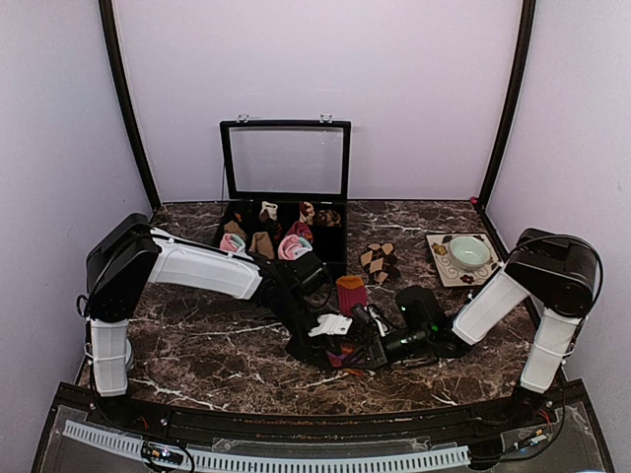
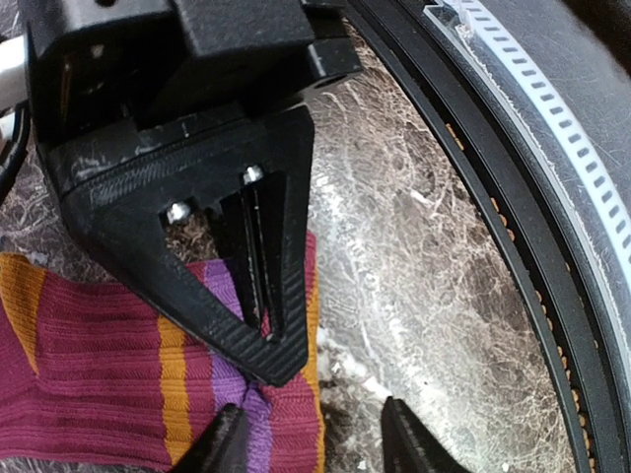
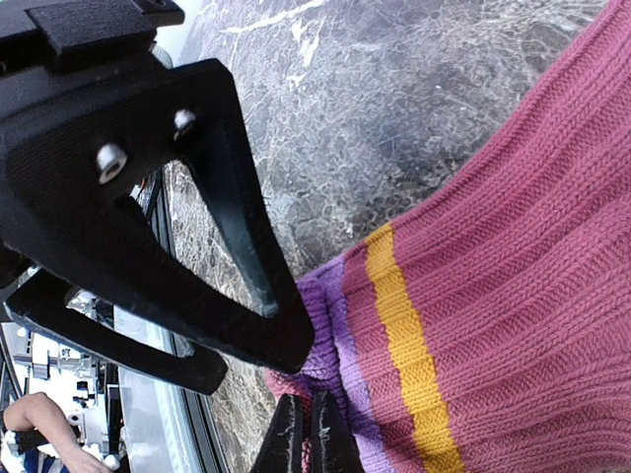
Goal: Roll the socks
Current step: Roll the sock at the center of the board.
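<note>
Pinched shut with the right pincer [image 3: 308, 439] on the purple cuff of the magenta sock [image 3: 513, 276], at 6 o'clock on the table [image 2: 414, 246]. Half open with the left pincer [image 2: 317, 443], astride that cuff, gripping nothing. Mostly hidden under arms otherwise. At 12 o'clock from there, brown socks [image 1: 380, 261]; at 11, open box [image 1: 285, 126] holding sock rolls [image 1: 293, 246].

place: robot lab booth | evid: plain lilac walls [image 1: 315, 59], L arm [image 1: 197, 268] + R arm [image 1: 498, 301] on marble tbl [image 1: 207, 360], cable track [image 1: 296, 459]
</note>
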Controlling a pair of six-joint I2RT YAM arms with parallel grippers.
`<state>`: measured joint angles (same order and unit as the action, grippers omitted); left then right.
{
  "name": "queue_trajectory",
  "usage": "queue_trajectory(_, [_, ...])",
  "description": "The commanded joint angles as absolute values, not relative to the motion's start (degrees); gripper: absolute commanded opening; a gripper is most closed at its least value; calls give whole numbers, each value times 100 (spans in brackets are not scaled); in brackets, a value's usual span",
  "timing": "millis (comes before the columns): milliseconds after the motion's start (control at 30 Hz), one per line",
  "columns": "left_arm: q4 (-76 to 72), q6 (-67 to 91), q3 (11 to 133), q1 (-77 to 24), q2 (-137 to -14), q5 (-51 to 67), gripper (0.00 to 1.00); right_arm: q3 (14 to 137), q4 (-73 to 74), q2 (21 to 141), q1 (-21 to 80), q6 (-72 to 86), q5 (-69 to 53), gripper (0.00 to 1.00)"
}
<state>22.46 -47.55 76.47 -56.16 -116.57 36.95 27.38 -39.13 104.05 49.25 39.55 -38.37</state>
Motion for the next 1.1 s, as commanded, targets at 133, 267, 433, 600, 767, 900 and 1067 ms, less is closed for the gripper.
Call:
queue_trajectory(133, [2230,-4760,7413,-5651,-11570,3791,45,2502,-2605,10803,4817,3951,-3051,0])
queue_trajectory(267, [2083,-4735,7357,-5660,-11621,3708,44,2503,-2626,10774,4809,3964,-3048,0])
queue_trajectory(433, [1976,-4691,7357,-5660,-11672,3476,45,2498,-2608,10758,4813,3968,-3060,0])
queue_trajectory(600, [1961,-4752,7355,-5660,-11688,3404,44,2542,-2525,10754,4812,3927,-3053,0])
queue_trajectory(767, [2191,-4899,7395,-5677,-11812,3453,41,2553,-2465,10681,4816,3929,-2987,0])
queue_trajectory(900, [2330,-4996,7424,-5685,-11938,3380,40,2591,-2396,10635,4815,3905,-2958,0])
queue_trajectory(1067, [2333,-4891,7497,-5687,-12094,3152,34,2613,-2382,10611,4808,3894,-2966,1])
